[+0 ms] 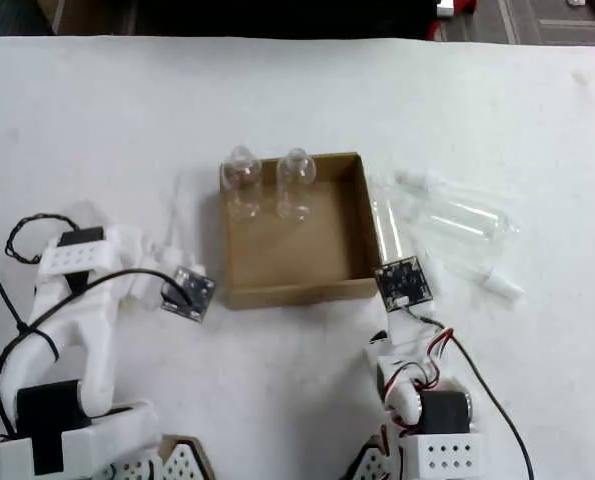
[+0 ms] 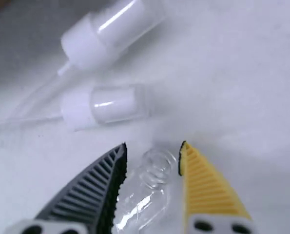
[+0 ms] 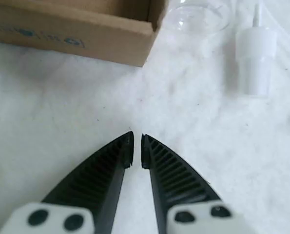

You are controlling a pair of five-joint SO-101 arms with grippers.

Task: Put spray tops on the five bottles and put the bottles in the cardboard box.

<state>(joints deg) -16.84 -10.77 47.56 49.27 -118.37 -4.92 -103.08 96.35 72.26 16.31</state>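
A clear bottle (image 2: 154, 168) with no top lies between the black and yellow fingers of my left gripper (image 2: 153, 146), which is open around it, left of the cardboard box (image 1: 357, 215). Two white spray tops (image 2: 110, 29) (image 2: 106, 105) lie on the table just past its open neck. Two capless bottles (image 1: 242, 180) (image 1: 295, 180) stand inside the box at its far wall. My right gripper (image 3: 137, 136) is shut on nothing, low over the table off the box's near right corner (image 3: 149, 24). A bottle (image 3: 198, 17) and a spray top (image 3: 254, 58) lie beyond it.
Two more clear bottles (image 1: 387, 225) (image 1: 462, 215) lie on the white table right of the box, with a spray top (image 1: 497, 280) near them. The table in front of the box, between the two arms, is bare.
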